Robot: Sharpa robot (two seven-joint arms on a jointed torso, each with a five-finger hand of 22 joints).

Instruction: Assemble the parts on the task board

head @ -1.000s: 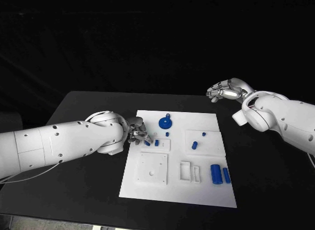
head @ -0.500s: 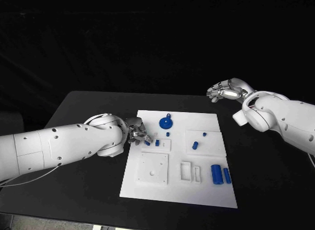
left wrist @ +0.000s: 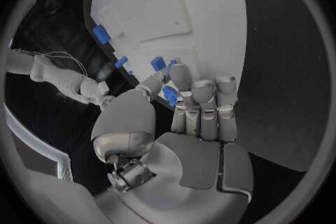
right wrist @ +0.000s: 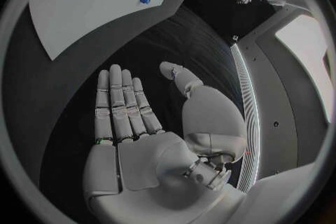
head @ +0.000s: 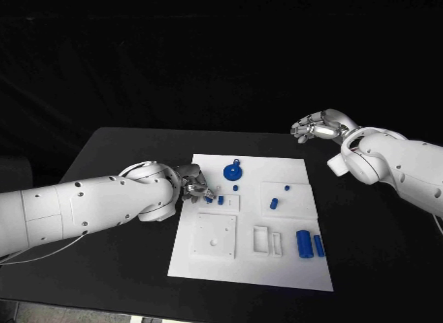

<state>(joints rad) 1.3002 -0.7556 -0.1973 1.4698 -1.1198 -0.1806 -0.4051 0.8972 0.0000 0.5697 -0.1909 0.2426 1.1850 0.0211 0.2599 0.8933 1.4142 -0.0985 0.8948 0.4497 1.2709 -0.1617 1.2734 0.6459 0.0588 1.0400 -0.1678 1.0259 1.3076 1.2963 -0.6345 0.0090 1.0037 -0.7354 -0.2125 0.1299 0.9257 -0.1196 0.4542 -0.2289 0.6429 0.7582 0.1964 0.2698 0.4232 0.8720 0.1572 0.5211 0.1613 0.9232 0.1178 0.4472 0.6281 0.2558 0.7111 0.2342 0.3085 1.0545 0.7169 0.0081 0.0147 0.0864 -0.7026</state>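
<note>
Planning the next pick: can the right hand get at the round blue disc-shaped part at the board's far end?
Probably yes: the right hand hangs open, holding nothing, and nothing lies between it and the round blue disc-shaped part.

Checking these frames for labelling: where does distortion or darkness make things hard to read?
Head view: the task board is bright and straight-edged, the black table merges into the dark backdrop. Left wrist view: fisheye bends the board's edge, and the left hand hides part of it. Right wrist view: the board curves near the rim.
</note>
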